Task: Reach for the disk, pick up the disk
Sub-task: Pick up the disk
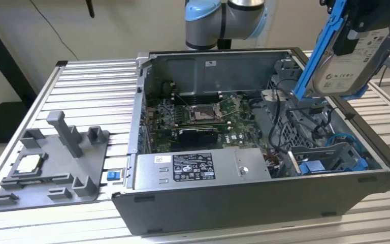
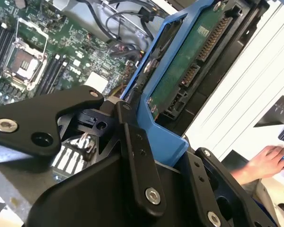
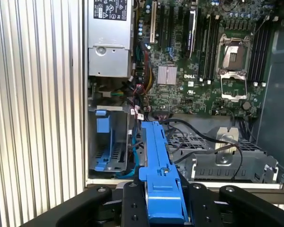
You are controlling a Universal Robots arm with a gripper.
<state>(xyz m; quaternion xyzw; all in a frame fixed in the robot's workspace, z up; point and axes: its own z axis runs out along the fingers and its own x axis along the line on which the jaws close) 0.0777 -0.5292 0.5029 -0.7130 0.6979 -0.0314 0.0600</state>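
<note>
The disk [image 1: 347, 63] hangs tilted in the air above the open computer case's drive corner, at the exterior view's upper right. Its silver face with the white label and its blue frame show there. My gripper [image 1: 359, 23] is shut on the disk from above, with black fingers on both sides of the frame. The second wrist view shows the disk's green circuit side [image 2: 182, 71] inside the blue frame, held between the fingers [image 2: 137, 161]. In the first wrist view the blue frame edge [image 3: 156, 161] sticks out from between the gripper's fingers [image 3: 132, 201].
The open computer case [image 1: 249, 203] sits mid-table with its motherboard [image 1: 202, 114], grey power supply box [image 1: 202, 165] and blue drive bay [image 1: 330, 160]. A grey fixture [image 1: 53, 162] with a square processor chip [image 1: 29, 163] lies at the exterior view's left. A person's hand [image 2: 265, 161] rests beyond the table.
</note>
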